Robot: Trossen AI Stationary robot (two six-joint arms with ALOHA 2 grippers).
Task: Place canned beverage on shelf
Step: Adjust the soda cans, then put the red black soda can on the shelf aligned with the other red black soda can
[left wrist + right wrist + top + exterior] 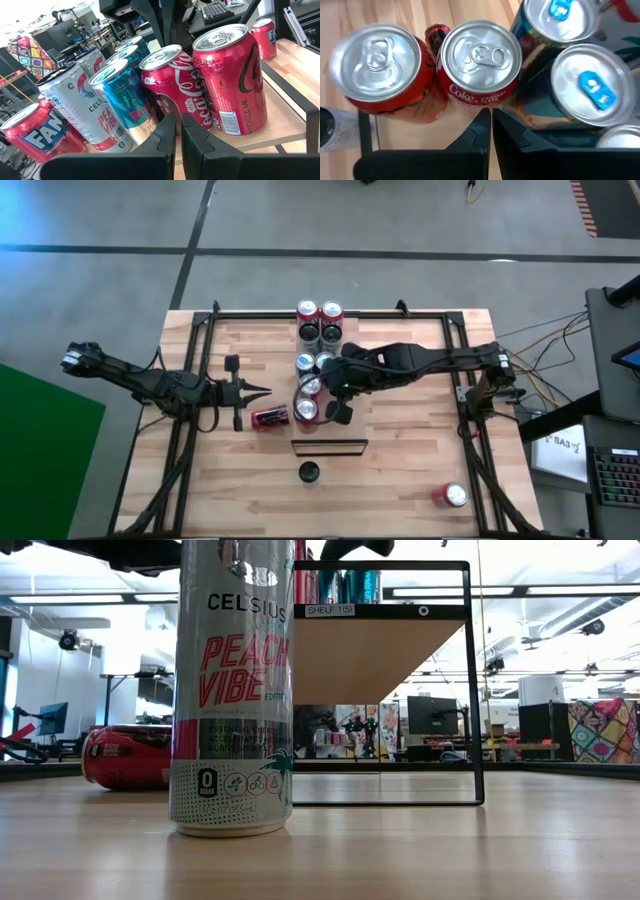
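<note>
High view: right claw (337, 413) clenched, empty, above the shelf (329, 444) cans. I judge I must lift clear slowly, avoiding the Coke can (481, 65). Left claw (262, 390) clenched, idle.

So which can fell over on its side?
The red can on the tabletop, just in front of the left claw. It lies flat, while the cans on the shelf all stand upright.

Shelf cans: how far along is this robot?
Done: several cans stand on the shelf. In hand: nothing; the right gripper hovers over them and the left gripper beside, jaws shut, empty. Left: a tipped red can, the Celsius can and a corner red can sit on the table.
</note>
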